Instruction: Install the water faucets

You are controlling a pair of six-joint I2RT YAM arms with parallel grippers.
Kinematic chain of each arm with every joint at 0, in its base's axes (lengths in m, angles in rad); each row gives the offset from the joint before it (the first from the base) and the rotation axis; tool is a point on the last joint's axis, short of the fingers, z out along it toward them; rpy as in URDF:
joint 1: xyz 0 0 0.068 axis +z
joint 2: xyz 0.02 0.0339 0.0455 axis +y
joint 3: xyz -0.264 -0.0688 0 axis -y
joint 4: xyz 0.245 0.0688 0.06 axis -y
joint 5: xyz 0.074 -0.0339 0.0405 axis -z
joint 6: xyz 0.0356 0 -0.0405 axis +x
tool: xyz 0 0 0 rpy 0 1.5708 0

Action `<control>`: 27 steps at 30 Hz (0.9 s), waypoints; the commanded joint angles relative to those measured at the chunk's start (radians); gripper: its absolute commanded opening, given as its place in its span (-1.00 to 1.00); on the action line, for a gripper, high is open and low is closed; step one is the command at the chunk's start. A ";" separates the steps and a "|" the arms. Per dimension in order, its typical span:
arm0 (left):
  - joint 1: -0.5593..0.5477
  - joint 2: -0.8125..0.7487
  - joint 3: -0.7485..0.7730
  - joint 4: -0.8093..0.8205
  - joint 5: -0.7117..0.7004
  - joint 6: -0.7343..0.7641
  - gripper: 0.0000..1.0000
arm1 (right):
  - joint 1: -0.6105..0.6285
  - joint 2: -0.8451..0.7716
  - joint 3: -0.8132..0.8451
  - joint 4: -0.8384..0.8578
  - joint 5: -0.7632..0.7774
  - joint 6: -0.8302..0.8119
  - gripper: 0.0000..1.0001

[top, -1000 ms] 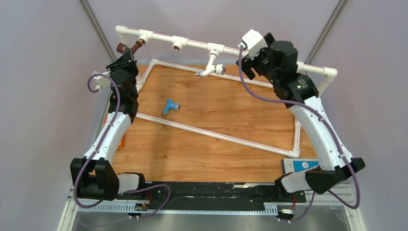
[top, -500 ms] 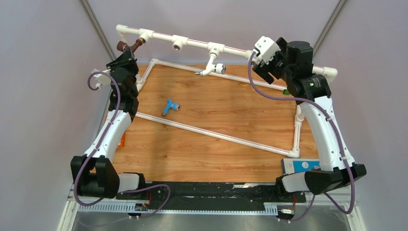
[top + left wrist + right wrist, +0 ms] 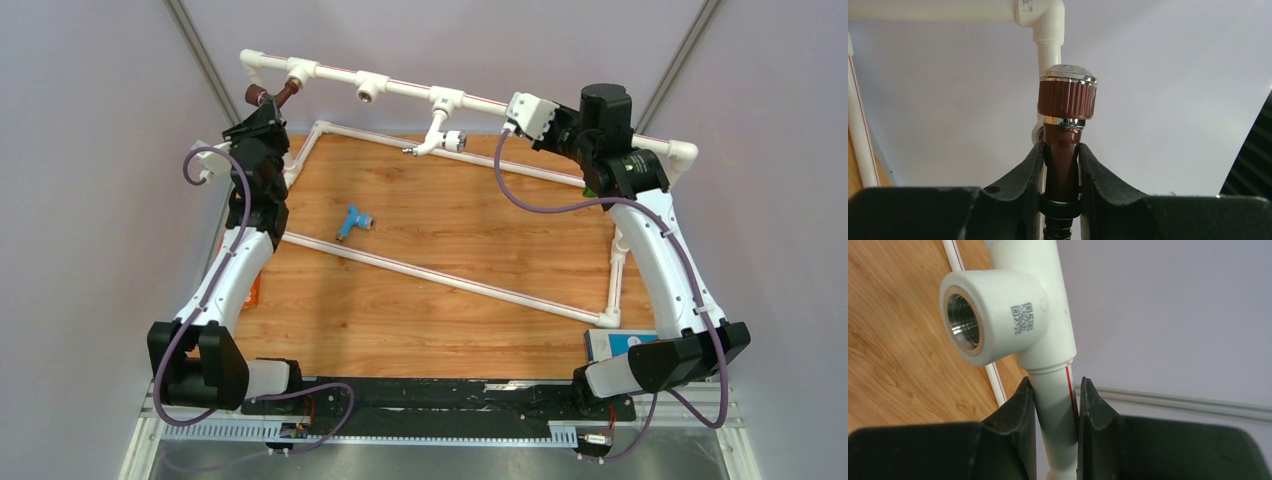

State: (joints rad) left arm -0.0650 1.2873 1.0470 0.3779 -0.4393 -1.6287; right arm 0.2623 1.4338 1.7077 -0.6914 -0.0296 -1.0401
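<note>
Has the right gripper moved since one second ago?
Yes. Judged against the fixed pipe frame, the right gripper has moved onto that frame, beside an empty tee socket, and closed on it.

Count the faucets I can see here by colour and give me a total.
Dark brown faucet: 1
White faucet: 1
Light blue faucet: 1
Total: 3 in clear view
</note>
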 commanded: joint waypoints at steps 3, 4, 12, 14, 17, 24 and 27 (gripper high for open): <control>-0.007 0.026 0.044 0.061 0.021 0.000 -1.00 | 0.003 -0.001 -0.037 0.020 -0.044 0.198 -1.00; -0.009 0.027 0.045 0.062 0.013 -0.003 -0.99 | 0.003 -0.006 -0.039 0.020 -0.049 0.199 -1.00; -0.012 0.027 0.025 0.099 -0.067 0.004 -1.00 | 0.011 -0.016 -0.049 0.016 -0.062 0.203 -1.00; -0.013 0.032 0.025 0.102 -0.073 0.003 -1.00 | 0.015 -0.016 -0.051 0.018 -0.062 0.204 -1.00; -0.013 0.040 0.024 0.099 -0.072 -0.013 -1.00 | 0.015 -0.016 -0.053 0.020 -0.061 0.206 -1.00; -0.053 0.066 0.001 0.122 -0.081 -0.034 -1.00 | 0.020 -0.024 -0.059 0.020 -0.076 0.213 -1.00; -0.071 0.078 -0.019 0.147 -0.084 -0.054 -1.00 | 0.023 -0.026 -0.065 0.020 -0.082 0.213 -1.00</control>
State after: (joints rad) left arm -0.1097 1.3346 1.0451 0.4412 -0.5224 -1.6482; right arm 0.2695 1.4162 1.6684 -0.6445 -0.0433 -1.0111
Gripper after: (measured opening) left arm 0.329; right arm 0.367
